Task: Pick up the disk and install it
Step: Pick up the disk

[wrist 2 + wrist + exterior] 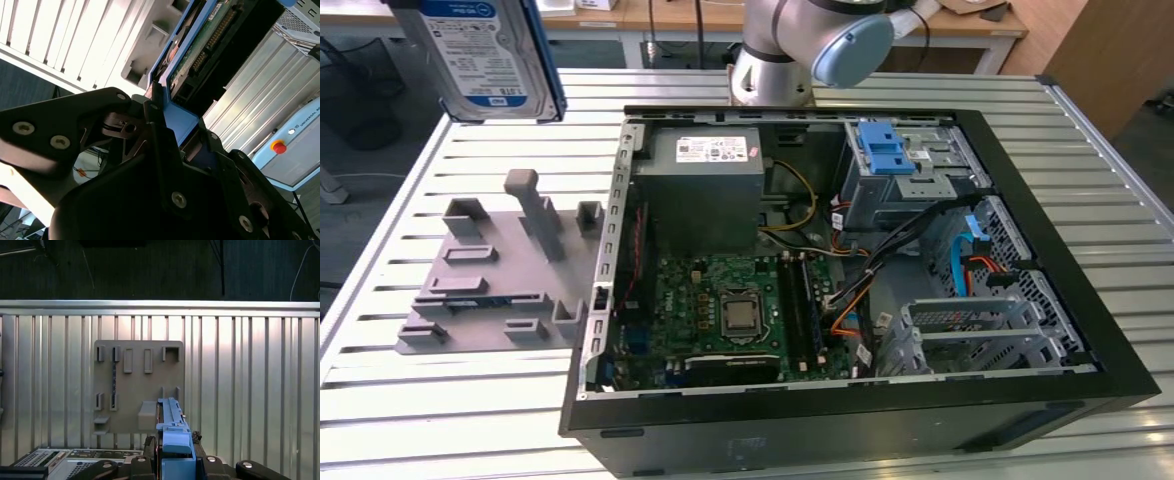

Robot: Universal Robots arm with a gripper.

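High at 10 o'clock from open computer case (854, 440), exterior view: disk (483, 50) up in air, off desk (454, 420), label facing camera. Grey holder plate (467, 300) at 9 o'clock from case.
Second wrist view: gripper (175, 112) squeezed tight on disk's blue frame, green board side showing.
First wrist view: disk edge-on in gripper, holder plate and desk slats beyond.

The gripper (181, 122) is clamped tight on the blue-framed end of the disk (200, 47), green circuit board showing, slatted table (260, 85) behind it, a red button (278, 147) past the table's edge.
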